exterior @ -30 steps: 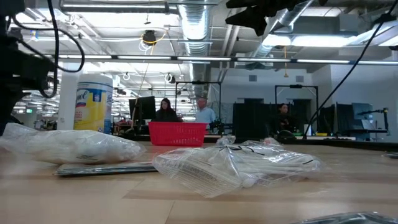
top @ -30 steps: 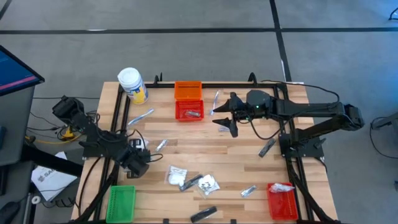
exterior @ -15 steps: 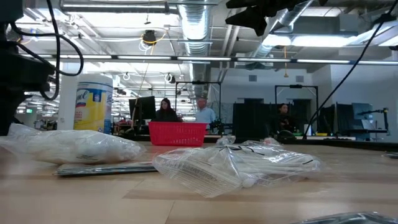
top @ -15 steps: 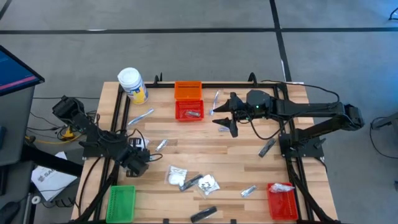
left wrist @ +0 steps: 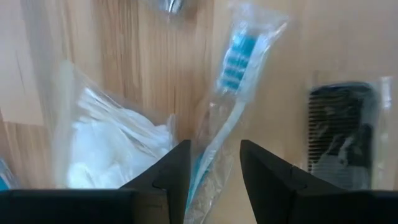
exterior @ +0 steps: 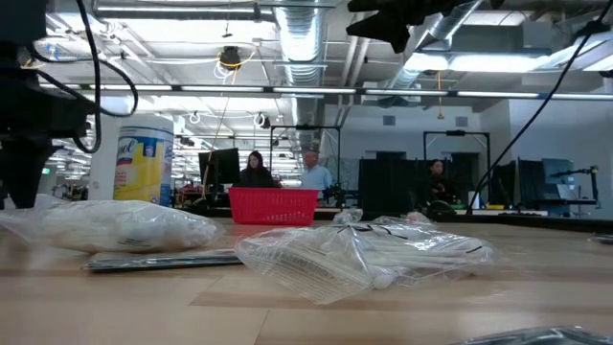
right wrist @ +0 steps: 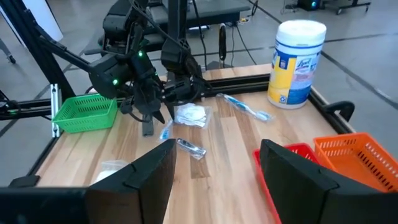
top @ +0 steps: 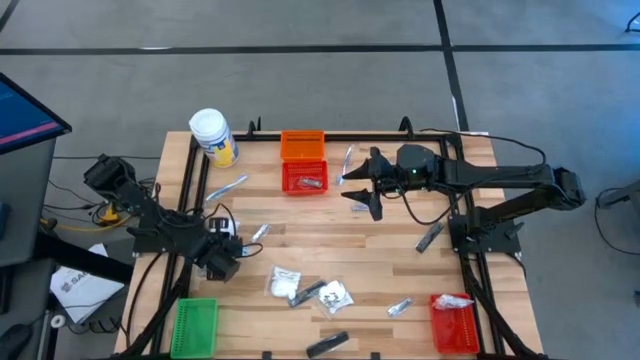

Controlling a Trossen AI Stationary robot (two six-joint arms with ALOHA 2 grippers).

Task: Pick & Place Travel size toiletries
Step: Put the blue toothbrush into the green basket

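My left gripper (top: 222,262) is low over the table's near left and open (left wrist: 214,149). Its fingers stand on either side of the handle of a blue-bristled toothbrush in a clear wrapper (left wrist: 231,99). A white packet (left wrist: 112,143) lies on the table on one side of the toothbrush, and a wrapped black comb (left wrist: 342,130) lies on the other. More packets (top: 285,282), foil sachets (top: 400,307) and dark sticks (top: 430,237) lie scattered on the table. My right gripper (top: 358,192) is open and empty, well above the table's far middle (exterior: 393,24). My left gripper's open fingers stand on either side of the wrapped toothbrush's handle (left wrist: 208,168), coming from above. The toothbrush lies flat on the table. I cannot tell whether the fingers touch the wrapper.
A white jar with a yellow label (top: 213,137) stands at the far left corner. An orange basket (top: 303,145) and a red basket (top: 305,178) sit at the far middle, a green basket (top: 195,325) at the near left, and a red basket (top: 453,320) at the near right. People sit in the room behind (exterior: 254,171).
My left gripper has moved a little toward the table's far edge. Its arm now fills more of the low view's left side.
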